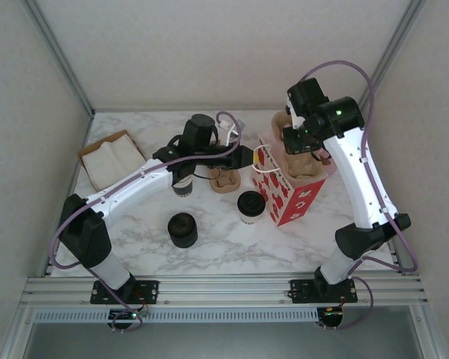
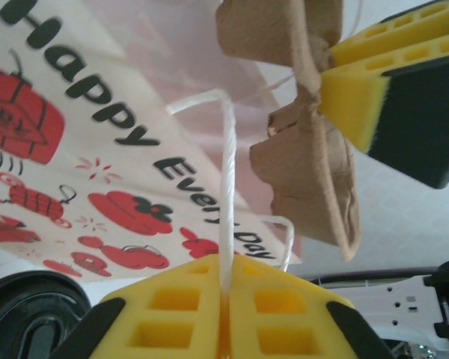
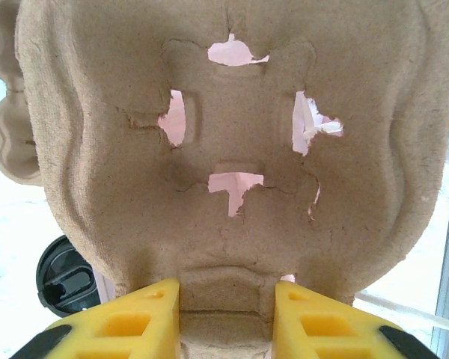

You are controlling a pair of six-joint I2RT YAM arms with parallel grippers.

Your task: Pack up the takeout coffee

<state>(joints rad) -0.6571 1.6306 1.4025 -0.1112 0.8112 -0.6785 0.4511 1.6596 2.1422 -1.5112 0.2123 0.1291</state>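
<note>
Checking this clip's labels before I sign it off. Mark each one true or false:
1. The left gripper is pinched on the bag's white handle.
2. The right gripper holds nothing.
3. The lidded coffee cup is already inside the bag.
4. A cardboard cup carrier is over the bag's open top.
1. True. The left gripper is shut on the white handle of the red-and-white bag.
2. False. The right gripper is clamped on the edge of a cardboard cup carrier.
3. False. The lidded coffee cup stands on the table, just to the left of the bag.
4. True. In the top view, the carrier sits over the bag's opening.
</note>
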